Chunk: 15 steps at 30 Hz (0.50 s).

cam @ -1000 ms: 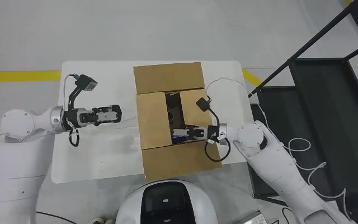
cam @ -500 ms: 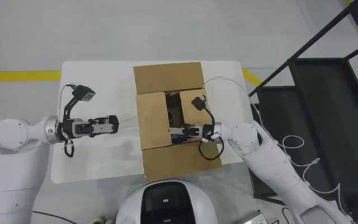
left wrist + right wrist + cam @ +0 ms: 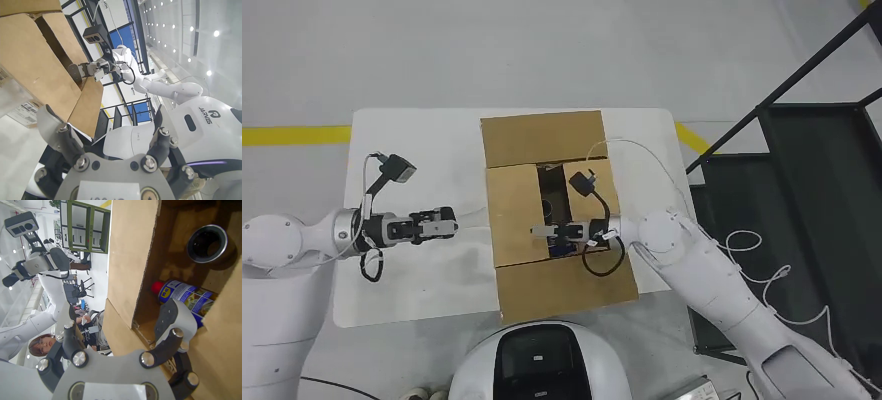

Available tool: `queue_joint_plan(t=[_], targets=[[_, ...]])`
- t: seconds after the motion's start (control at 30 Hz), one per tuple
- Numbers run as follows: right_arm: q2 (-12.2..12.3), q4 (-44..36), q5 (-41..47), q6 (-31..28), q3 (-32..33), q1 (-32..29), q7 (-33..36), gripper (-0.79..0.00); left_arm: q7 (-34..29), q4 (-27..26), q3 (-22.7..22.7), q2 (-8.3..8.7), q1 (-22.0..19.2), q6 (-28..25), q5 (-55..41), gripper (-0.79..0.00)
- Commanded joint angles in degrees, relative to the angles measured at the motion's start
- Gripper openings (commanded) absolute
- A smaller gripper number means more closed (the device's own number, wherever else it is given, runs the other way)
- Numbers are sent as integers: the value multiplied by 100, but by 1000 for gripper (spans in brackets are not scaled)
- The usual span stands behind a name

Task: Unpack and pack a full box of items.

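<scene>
So the box [image 3: 542, 140] sits mid counter [image 3: 412, 290] with only two of its flaps folded out, and unpacking looks barely begun imo: the blue spray can [image 3: 181, 298] lies on its side inside the box, and a dark cylinder with a metal rim [image 3: 208, 244] sits in there beside it. Right claw [image 3: 117, 321] is spread wide and empty at the box opening, one finger just over the can, the other outside the inner flap. Left claw [image 3: 449, 222] is also wide, holding nothing, over the counter just beside the box. I'd say both items have yet to come out, and the repack is all ahead
</scene>
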Motion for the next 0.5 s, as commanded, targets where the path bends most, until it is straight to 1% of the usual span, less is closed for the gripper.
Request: queue_joint_plan(t=[0.0,0.13,0.27,0.37,0.47], targets=[[-86,146,53,-8,-230,183,5,0,24,2,-66,21,16,2,-2,0],[-222,241,288,-220,-486,421,59,0,162,54,-215,55,46,-62,-65,0],[-251,-21,361,-474,-462,505,157,0,325,19,-483,97,114,-158,-209,0],[-255,-329,302,-529,-424,536,173,0,482,-79,-736,129,175,-238,-345,0],[-323,-530,363,-501,-594,638,234,0,651,-277,-1035,161,261,-331,-521,0]])
